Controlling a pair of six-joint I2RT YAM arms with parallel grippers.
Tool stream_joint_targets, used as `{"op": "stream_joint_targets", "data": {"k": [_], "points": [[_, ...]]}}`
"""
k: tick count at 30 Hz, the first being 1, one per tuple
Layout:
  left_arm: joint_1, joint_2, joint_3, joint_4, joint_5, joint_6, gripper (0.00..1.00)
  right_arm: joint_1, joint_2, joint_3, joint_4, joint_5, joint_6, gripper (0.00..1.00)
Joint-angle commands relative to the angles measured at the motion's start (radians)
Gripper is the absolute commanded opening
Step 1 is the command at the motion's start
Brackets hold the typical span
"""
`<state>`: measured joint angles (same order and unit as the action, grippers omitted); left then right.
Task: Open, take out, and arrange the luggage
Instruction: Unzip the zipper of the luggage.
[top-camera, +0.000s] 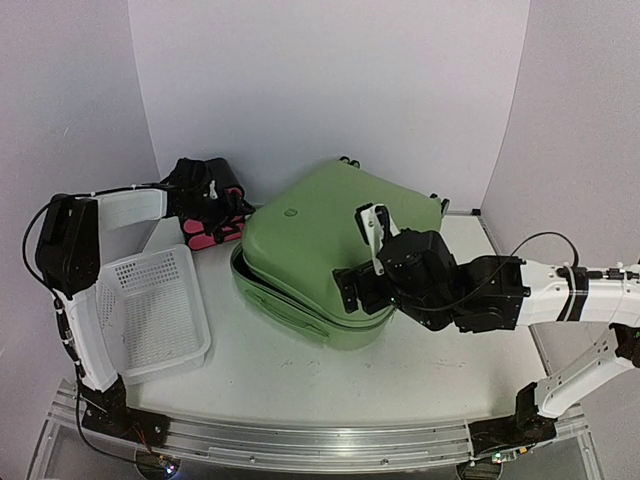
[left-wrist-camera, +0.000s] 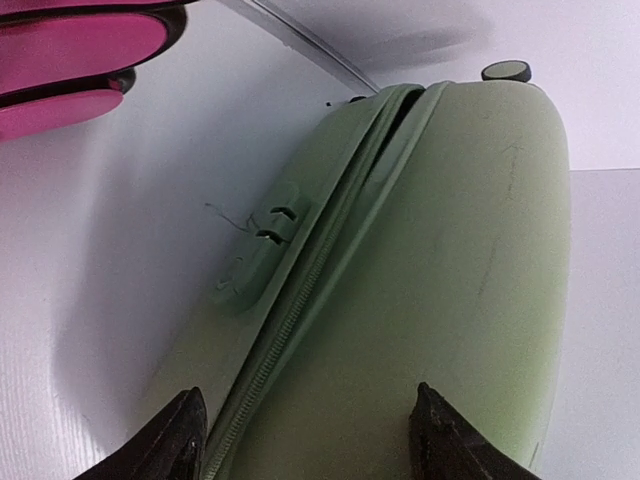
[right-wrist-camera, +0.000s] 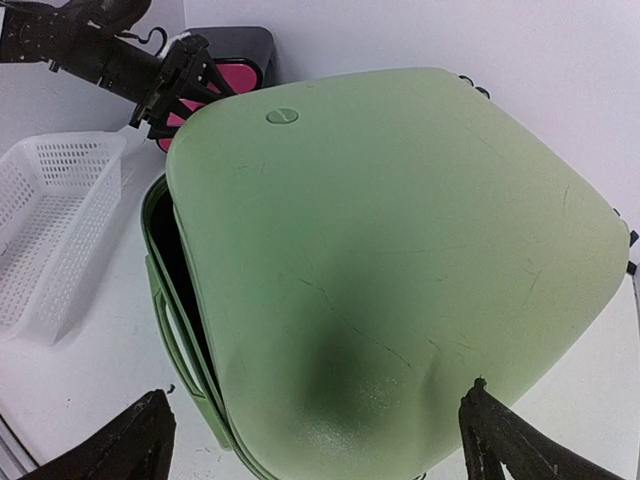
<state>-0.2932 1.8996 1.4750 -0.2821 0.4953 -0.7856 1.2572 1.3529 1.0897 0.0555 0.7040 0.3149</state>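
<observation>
My right gripper (right-wrist-camera: 320, 450) is spread wide with nothing in it. Its fingers (right-wrist-camera: 125, 445) stand off either side of the near end of the suitcase (top-camera: 320, 225), and the green lid (right-wrist-camera: 400, 230) fills the space straight ahead of them; whether they touch the shell I cannot tell. From this wrist I see the lid raised a little, with a dark gap (right-wrist-camera: 165, 250) running along the edge ahead of my left-hand finger. My left gripper (left-wrist-camera: 308, 440) is open too and holds nothing. The zipper seam (left-wrist-camera: 300, 290) runs away between its fingers (left-wrist-camera: 175, 440), a side handle (left-wrist-camera: 255, 255) sits just left of the seam, and a black wheel (left-wrist-camera: 505, 71) shows at the far end. The seam and handle show only from the left wrist, and the dark gap from both wrists and from overhead. From overhead, the suitcase lies slantwise in the middle of the table (top-camera: 300, 375), its far wheels close to the back wall. A pink-fronted drawer box (top-camera: 210, 235) sits just beside my left fingers, near the far left corner. The white basket (top-camera: 150, 300) lies behind them toward the near edge, a strip of tabletop between it and the suitcase. A band of tabletop runs behind my right fingers to the near edge.
</observation>
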Motion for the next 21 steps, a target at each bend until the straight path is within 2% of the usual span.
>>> {"op": "stream_joint_targets", "data": {"k": [1, 21], "points": [[-0.042, -0.022, -0.004, 0.060, 0.032, -0.038, 0.71, -0.004, -0.020, -0.001, 0.048, 0.017, -0.017, 0.98], [-0.309, -0.326, -0.296, 0.070, -0.193, -0.153, 0.70, -0.009, -0.095, -0.039, 0.054, 0.016, 0.021, 0.98]]}}
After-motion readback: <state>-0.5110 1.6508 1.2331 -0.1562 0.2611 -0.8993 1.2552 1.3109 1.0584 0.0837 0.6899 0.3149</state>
